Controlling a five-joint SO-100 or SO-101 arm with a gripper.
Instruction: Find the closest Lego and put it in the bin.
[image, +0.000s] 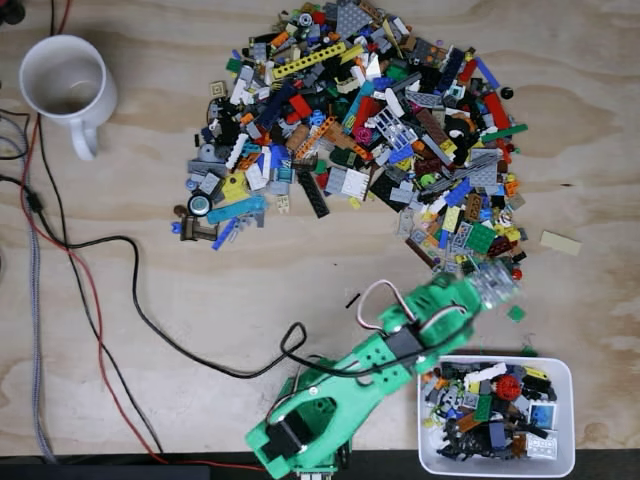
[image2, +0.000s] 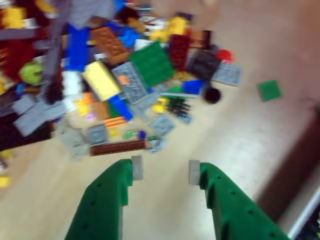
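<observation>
A big pile of mixed Lego pieces covers the upper middle of the wooden table in the fixed view. My green gripper hovers over the pile's lower right edge, blurred. In the wrist view the gripper is open with bare table between its grey pads. Just ahead of them lies a long brown brick among small grey plates. A small green plate lies alone to the right, also seen as the green plate beside the arm. The white bin, holding several pieces, stands at the bottom right, next to the arm.
A white mug stands at the top left. Black, red and grey cables run down the left side to the arm's base. A tan plate and a thin black piece lie apart from the pile.
</observation>
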